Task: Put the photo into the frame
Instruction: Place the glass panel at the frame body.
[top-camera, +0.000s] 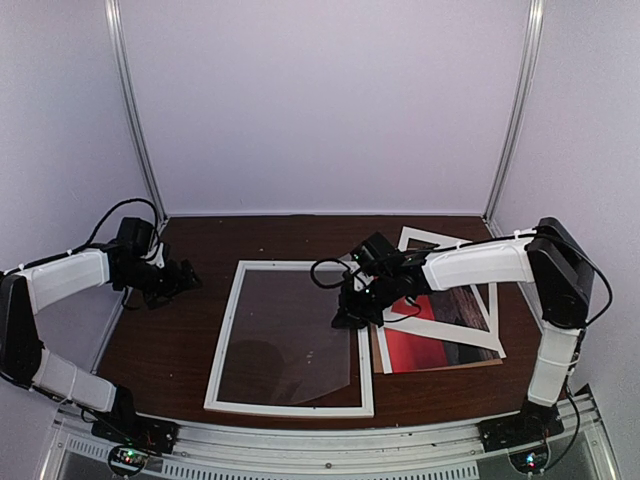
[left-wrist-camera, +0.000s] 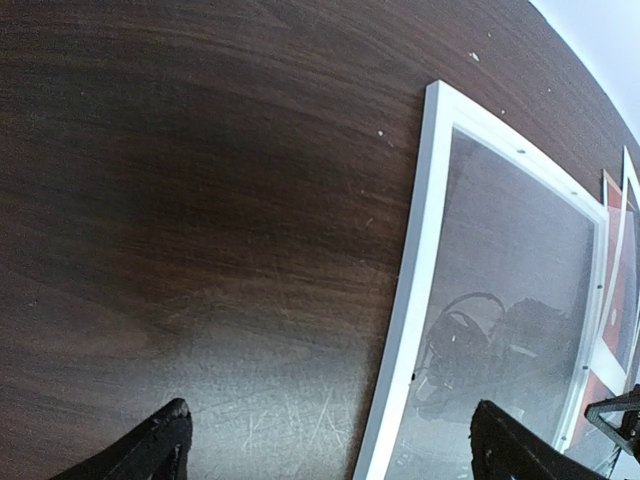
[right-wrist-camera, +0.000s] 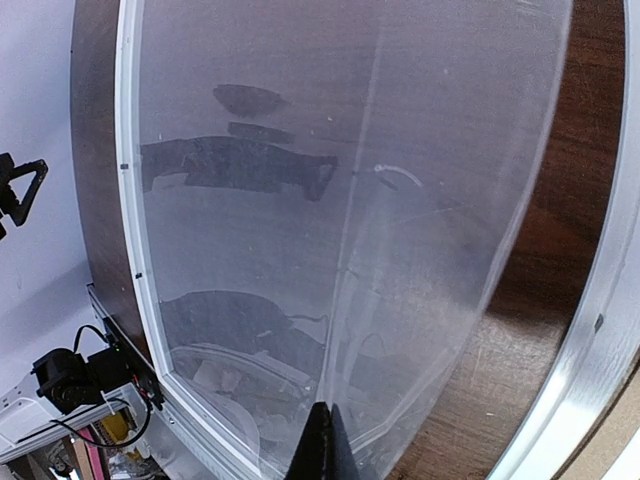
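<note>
Well, at the far left my left jaws stand wide apart with nothing between them, hovering over bare dark tabletop near the far left corner of the frame. The frame lies flat on the tabletop, and a clear sheet rests inside it, its right edge bowed and short of the right rail. My right jaws are pressed together, low beside the frame's right rail, over that edge; whether they nip the sheet I cannot tell. Further right, outside the frame, the photo lies flat, red sky up, partly covered by a tilted white mat.
</note>
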